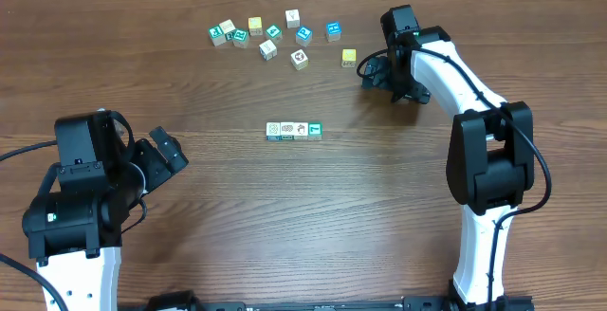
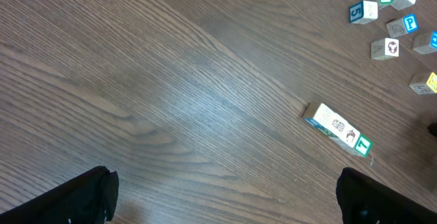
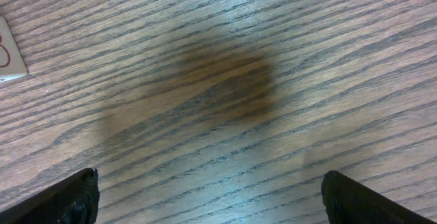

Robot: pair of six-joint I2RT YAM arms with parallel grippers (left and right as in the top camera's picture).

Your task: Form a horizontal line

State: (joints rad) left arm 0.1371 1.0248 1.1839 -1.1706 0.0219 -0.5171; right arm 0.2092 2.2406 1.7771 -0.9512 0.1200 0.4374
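Observation:
The horizontal line point(image 1: 293, 131) is a straight row of tiny picture cubes touching edge to edge at the table's middle: three white-faced ones and a teal one at the right end. It also shows in the left wrist view point(image 2: 338, 129). My left gripper point(image 1: 166, 157) is open and empty, well left of the row; its fingertips point(image 2: 222, 197) frame bare wood. My right gripper point(image 1: 379, 72) is open and empty, low over the table at the back right, next to a yellow cube point(image 1: 349, 58). Its wrist view point(image 3: 212, 197) shows bare wood between the fingers.
Several loose cubes point(image 1: 268, 36) lie scattered along the back of the table, white, teal and yellow; some show in the left wrist view point(image 2: 386, 19). A white cube's edge point(image 3: 8, 53) sits at the left of the right wrist view.

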